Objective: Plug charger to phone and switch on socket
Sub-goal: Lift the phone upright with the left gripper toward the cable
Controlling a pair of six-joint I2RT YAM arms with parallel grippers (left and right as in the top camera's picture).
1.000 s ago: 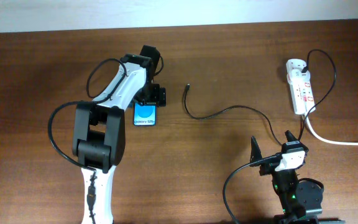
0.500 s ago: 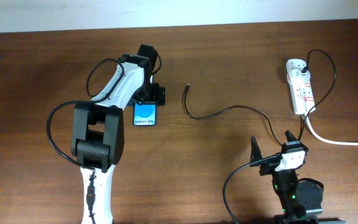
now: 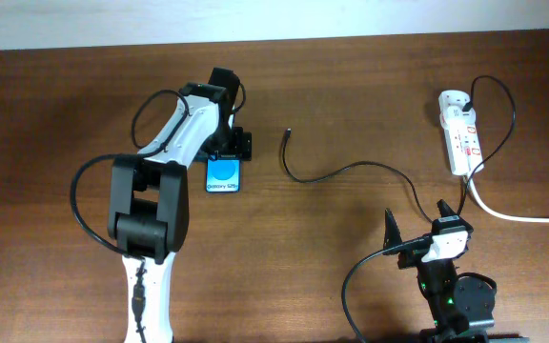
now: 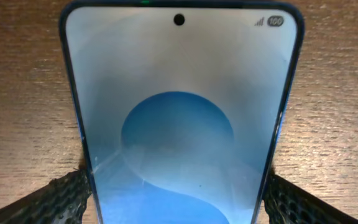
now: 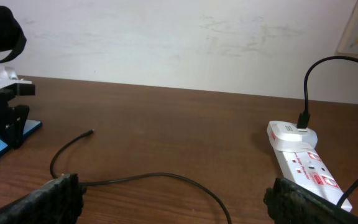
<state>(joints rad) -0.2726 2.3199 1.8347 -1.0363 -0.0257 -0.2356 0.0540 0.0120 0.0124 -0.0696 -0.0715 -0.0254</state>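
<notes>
Phone (image 3: pixel 224 175) clamped in left gripper (image 3: pixel 228 152) toward far edge; hold it square. Right gripper (image 3: pixel 417 222) spread, empty: fetch charger (image 3: pixel 351 169) tip.

phone (image 3: pixel 224 175) 1 | charger (image 3: pixel 351 168) 1 | socket (image 3: pixel 460 138) 1 | white cord (image 3: pixel 513 215) 1

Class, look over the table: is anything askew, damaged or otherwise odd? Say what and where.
Nothing stands out. The phone lies flat in the left gripper, the charger trails loose, and the socket looks intact.
</notes>
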